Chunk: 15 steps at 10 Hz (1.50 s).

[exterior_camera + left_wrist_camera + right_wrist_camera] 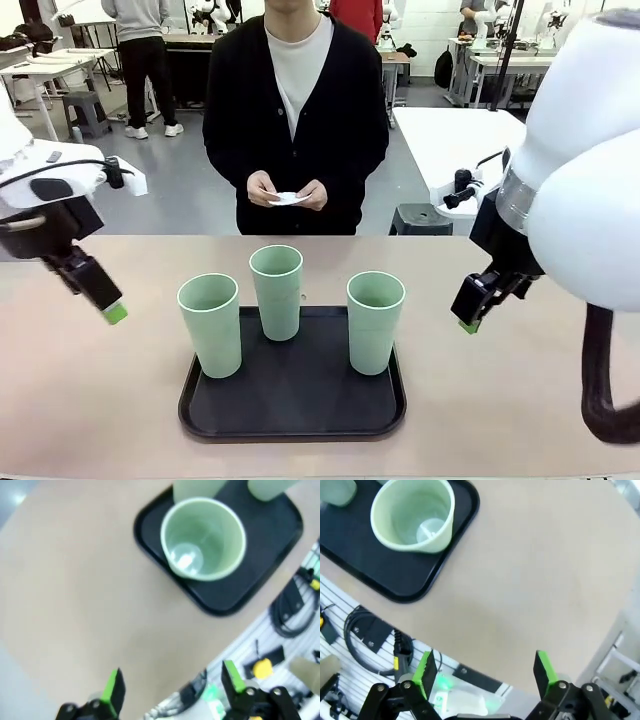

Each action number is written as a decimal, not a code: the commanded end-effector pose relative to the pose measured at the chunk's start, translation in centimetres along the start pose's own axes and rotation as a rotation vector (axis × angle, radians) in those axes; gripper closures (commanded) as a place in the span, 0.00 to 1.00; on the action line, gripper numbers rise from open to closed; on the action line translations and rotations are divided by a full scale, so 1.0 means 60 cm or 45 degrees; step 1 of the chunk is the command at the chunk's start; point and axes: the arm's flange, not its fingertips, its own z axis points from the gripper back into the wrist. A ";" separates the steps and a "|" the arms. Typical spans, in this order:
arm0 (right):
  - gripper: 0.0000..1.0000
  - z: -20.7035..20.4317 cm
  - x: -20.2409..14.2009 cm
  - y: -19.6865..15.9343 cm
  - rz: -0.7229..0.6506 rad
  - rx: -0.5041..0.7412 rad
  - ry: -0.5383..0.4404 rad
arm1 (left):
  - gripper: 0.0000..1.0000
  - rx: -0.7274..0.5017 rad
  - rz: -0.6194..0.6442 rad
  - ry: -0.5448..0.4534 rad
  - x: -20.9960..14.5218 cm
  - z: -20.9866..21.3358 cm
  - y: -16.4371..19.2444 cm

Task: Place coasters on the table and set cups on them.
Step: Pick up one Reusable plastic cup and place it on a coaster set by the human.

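Three mint-green cups stand upright on a black tray: the left cup, the middle cup farther back, and the right cup. The person at the far side holds white coasters in both hands, above the tan table. My left gripper hovers open left of the tray, with the left cup ahead of it in the left wrist view, jaws empty. My right gripper hangs open right of the tray, the right cup ahead of it, fingers apart and empty.
The tray sits at the middle of the table near my front edge. Bare tabletop lies on both sides of the tray and between it and the person. A white table and a stool stand behind, at the right.
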 end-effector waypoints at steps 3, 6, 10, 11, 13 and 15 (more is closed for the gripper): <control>0.00 0.008 -0.006 0.004 -0.001 -0.008 -0.008 | 0.00 0.007 -0.002 -0.002 -0.004 0.006 -0.003; 0.00 -0.011 -0.057 -0.120 -0.030 0.848 -0.549 | 0.00 -0.881 0.132 -0.536 -0.036 -0.004 0.097; 0.00 -0.088 -0.214 -0.259 -0.373 1.287 -0.622 | 0.00 -1.315 0.482 -0.672 -0.167 -0.008 0.236; 0.00 -0.124 -0.240 -0.286 -0.439 1.360 -0.570 | 0.00 -1.304 0.590 -0.652 -0.202 -0.007 0.268; 0.00 -0.171 -0.265 -0.319 -0.467 1.454 -0.512 | 0.00 -1.300 0.728 -0.604 -0.240 -0.030 0.314; 0.00 -0.199 -0.283 -0.335 -0.501 1.491 -0.487 | 0.00 -1.298 0.799 -0.562 -0.244 -0.048 0.326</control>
